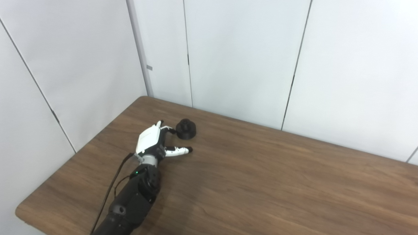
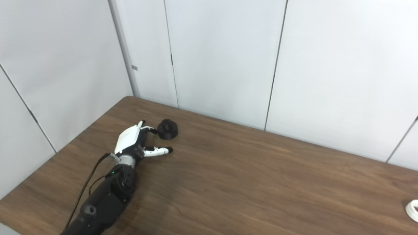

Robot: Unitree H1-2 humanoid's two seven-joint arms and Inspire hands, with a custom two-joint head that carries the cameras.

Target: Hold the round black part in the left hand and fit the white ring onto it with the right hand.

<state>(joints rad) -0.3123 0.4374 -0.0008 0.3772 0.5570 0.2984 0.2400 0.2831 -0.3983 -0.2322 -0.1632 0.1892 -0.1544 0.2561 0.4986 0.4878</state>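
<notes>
The round black part point(image 1: 186, 129) stands on the brown table point(image 1: 261, 182) near the far left corner; it also shows in the right eye view point(image 2: 168, 129). My left hand point(image 1: 153, 140) is open just left of it, fingers apart, fingertips next to the part, thumb stretched out to the right; whether a fingertip touches the part cannot be told. The white ring point(image 2: 412, 210) lies on the table at the far right edge of the right eye view, partly cut off. My right hand is not in view.
White wall panels point(image 1: 248, 58) stand close behind the table's far edge and along its left side. The table's left front corner point(image 1: 23, 212) is rounded. A black cable point(image 1: 109, 192) runs along my left forearm.
</notes>
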